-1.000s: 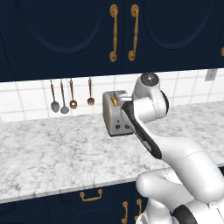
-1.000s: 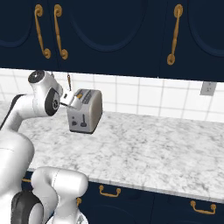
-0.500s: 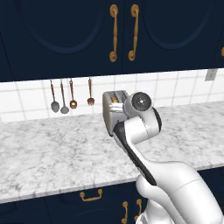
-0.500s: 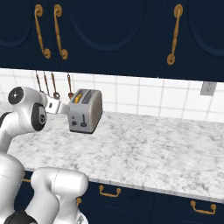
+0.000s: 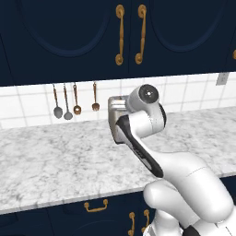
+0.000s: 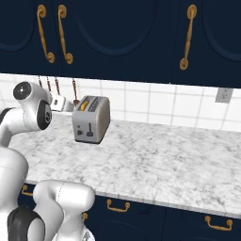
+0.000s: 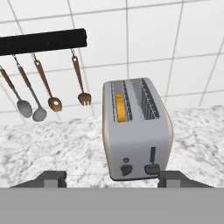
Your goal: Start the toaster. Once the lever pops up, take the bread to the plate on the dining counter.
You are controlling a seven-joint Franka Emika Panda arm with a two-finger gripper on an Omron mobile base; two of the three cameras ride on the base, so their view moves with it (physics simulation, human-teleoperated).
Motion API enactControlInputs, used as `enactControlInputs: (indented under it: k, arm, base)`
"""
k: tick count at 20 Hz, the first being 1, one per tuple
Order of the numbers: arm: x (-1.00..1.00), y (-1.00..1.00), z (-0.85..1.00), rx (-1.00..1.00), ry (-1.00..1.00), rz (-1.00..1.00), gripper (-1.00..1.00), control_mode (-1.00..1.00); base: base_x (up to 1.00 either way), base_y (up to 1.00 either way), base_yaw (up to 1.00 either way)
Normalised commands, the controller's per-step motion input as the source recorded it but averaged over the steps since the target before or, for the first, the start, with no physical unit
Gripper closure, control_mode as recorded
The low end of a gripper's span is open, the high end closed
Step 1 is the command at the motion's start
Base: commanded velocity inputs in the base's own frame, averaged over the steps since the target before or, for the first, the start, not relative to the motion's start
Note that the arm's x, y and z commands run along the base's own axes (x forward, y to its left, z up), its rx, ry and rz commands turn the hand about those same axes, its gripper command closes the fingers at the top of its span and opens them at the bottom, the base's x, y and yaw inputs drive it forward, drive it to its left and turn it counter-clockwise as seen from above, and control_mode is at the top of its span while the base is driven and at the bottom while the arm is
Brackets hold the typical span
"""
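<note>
On the marble tabletop (image 7: pixel 52 148), frame centre, our toaster (image 7: pixel 135 131) holds bread (image 7: pixel 120 107); lever down, we judge. Fingers (image 7: pixel 51 178) wide, empty; next, wait, then grasp.

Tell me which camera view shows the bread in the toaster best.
The hand view: it looks down into the toaster, with the bread plain in its left slot. The right base view shows just an orange sliver of bread at the toaster's top. In the left base view the arm hides most of the toaster.

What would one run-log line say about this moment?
gripper: open, apart from toaster | toaster: upright on worktop, lever down | bread: in one slot
</note>
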Motion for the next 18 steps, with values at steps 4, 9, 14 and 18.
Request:
enactControlInputs:
  k: [4,9,14,18]
  arm:
    - [0.20,-0.04,-0.01,-0.03,0.00,0.09,-1.00,-1.00]
    - [0.01,0.00,-0.03,-0.05,0.00,0.01,-1.00,-1.00]
    - [0.00,-0.01,0.00,0.00,0.00,0.00,-1.00,-1.00]
    - [0.00,0.00,0.00,0.00,0.00,0.00,-1.00,-1.00]
  base:
    - [0.00,0.00,0.00]
    - [0.00,0.00,0.00]
    - [0.00,0.00,0.00]
    - [0.00,0.00,0.00]
